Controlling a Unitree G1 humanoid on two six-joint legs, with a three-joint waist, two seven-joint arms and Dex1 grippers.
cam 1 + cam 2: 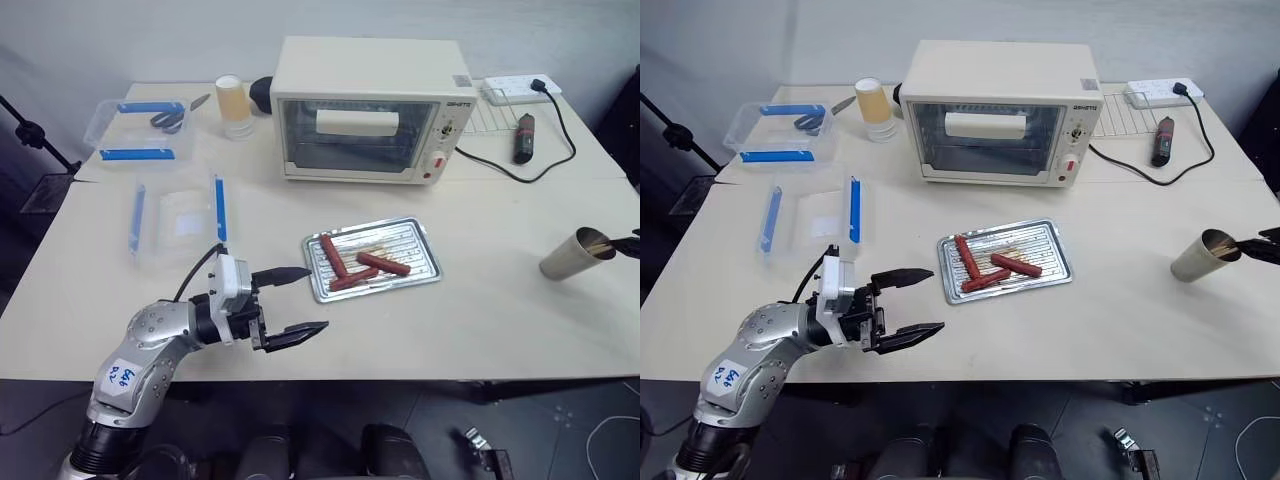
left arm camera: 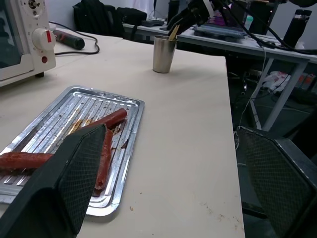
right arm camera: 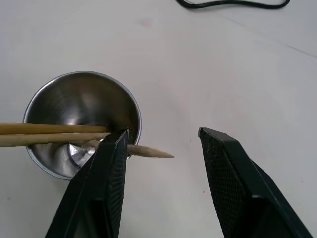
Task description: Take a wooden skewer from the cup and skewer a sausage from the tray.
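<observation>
The silver tray (image 1: 415,245) lies mid-table with three reddish-brown sausages (image 1: 383,264) on its ridged floor. My left gripper (image 1: 317,298) hovers open just left of the tray's near corner, pointing at it, holding nothing. Far right stands the cup (image 1: 572,257), shiny inside in the right wrist view, with wooden skewers (image 3: 49,130) lying across its rim. My right gripper (image 3: 162,133) is at the cup's mouth from the right, open. One finger (image 3: 106,183) is against the rim. A skewer's pointed tip (image 3: 158,154) pokes into the gap between the fingers, ungripped.
A cream toaster oven (image 1: 365,110) stands behind the tray. Clear plastic boxes with blue clips (image 1: 140,130) and a stack of pale cups (image 1: 232,105) sit at the back left. A power strip (image 1: 515,88) with its black cable and a dark tool (image 1: 523,138) lie at the back right.
</observation>
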